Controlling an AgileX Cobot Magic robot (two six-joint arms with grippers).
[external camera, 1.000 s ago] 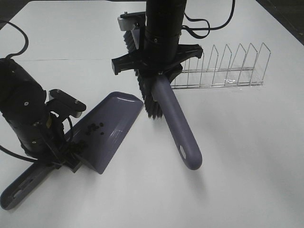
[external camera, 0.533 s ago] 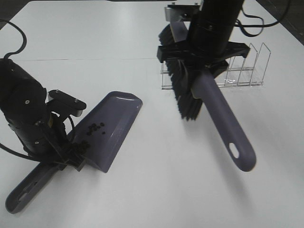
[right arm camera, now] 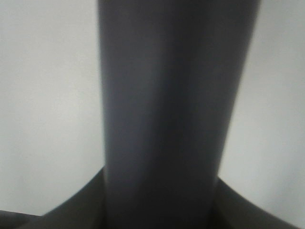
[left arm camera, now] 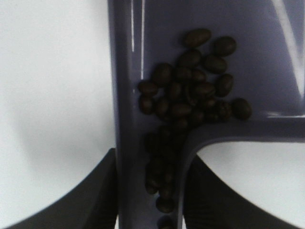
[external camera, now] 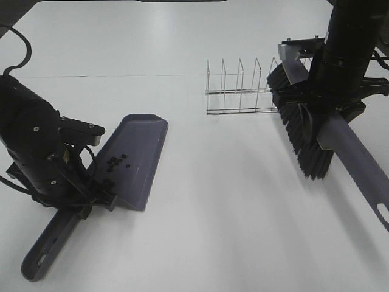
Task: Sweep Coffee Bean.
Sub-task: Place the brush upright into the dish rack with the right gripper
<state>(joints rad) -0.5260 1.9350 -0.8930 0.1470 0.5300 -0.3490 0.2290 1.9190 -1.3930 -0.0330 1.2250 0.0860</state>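
The grey-purple dustpan (external camera: 138,152) lies on the white table at the left, its handle (external camera: 47,248) pointing toward the front edge. My left gripper (external camera: 90,202) is shut on the neck of that handle. The coffee beans (external camera: 113,164) are piled in the pan's rear; in the left wrist view the coffee beans (left arm camera: 190,95) crowd into the handle channel between my dark fingers (left arm camera: 97,195). At the right, my right gripper (external camera: 323,103) is shut on the brush handle (external camera: 355,161), holding the black bristles (external camera: 302,131) above the table. The right wrist view shows only the brush handle (right arm camera: 167,95).
A wire dish rack (external camera: 243,88) stands at the back centre, just left of the brush head. A black cable (external camera: 21,42) loops at the far left. Bare white tabletop (external camera: 225,201) lies between dustpan and brush.
My right arm has carried the brush to the right, away from the dustpan and past the wire rack. The left arm has shifted the dustpan slightly leftward and turned it; the beans stayed in.
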